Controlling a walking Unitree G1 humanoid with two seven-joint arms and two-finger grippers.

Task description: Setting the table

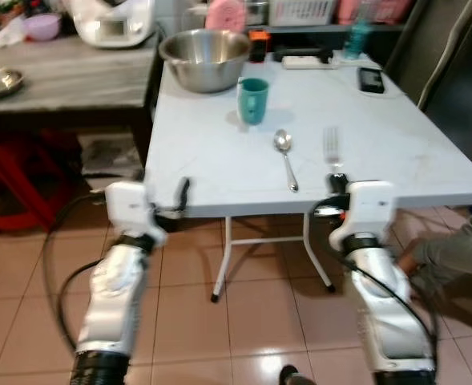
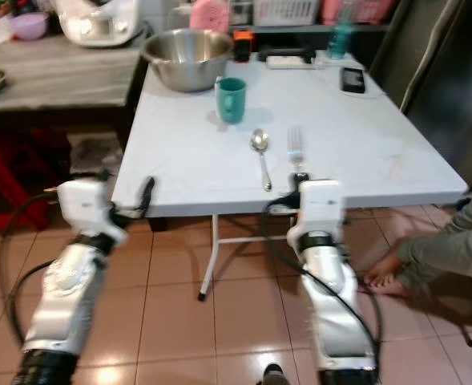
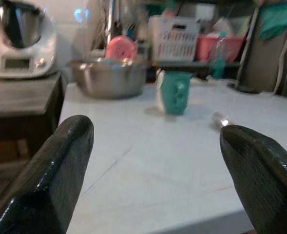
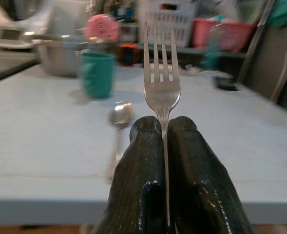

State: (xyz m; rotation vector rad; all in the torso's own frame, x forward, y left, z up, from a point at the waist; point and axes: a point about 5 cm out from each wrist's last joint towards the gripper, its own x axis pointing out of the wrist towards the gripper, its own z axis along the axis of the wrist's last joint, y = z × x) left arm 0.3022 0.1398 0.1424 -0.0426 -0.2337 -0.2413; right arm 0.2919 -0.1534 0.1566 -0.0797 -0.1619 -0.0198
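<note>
We see the right gripper (image 4: 163, 131) pinched tight on the handle of a fork (image 4: 161, 73), its two black fingers (image 4: 141, 161) pressed together with the metal stem between them. In the head views that gripper (image 1: 337, 183) sits at the near edge of the white table (image 1: 396, 136), and the fork (image 1: 331, 144) reaches from it toward 12 o'clock over the tabletop, tines pointing away from us.

At about 9 o'clock of the fork, just beside it, a spoon (image 1: 285, 158) lies flat on the table, bowl toward the far side. Further out, at roughly 11 o'clock from the fork, a teal mug (image 1: 252, 99) stands upright. Beyond the mug at 11 o'clock sits a large steel bowl (image 1: 204, 58) near the far left corner. A black phone (image 1: 370, 79) lies toward the far right of the table, at about 1 o'clock from the fork.

The left gripper (image 3: 158, 165) has its fingers (image 3: 60, 165) spread wide, holding nothing, and looks across the tabletop toward the mug and bowl. In the head view it (image 1: 184, 195) hovers at the table's near left corner, well apart from the cutlery.

At 3 o'clock of the table, low by the tiled floor (image 1: 244, 321), a person's trouser leg and bare foot come into view.
</note>
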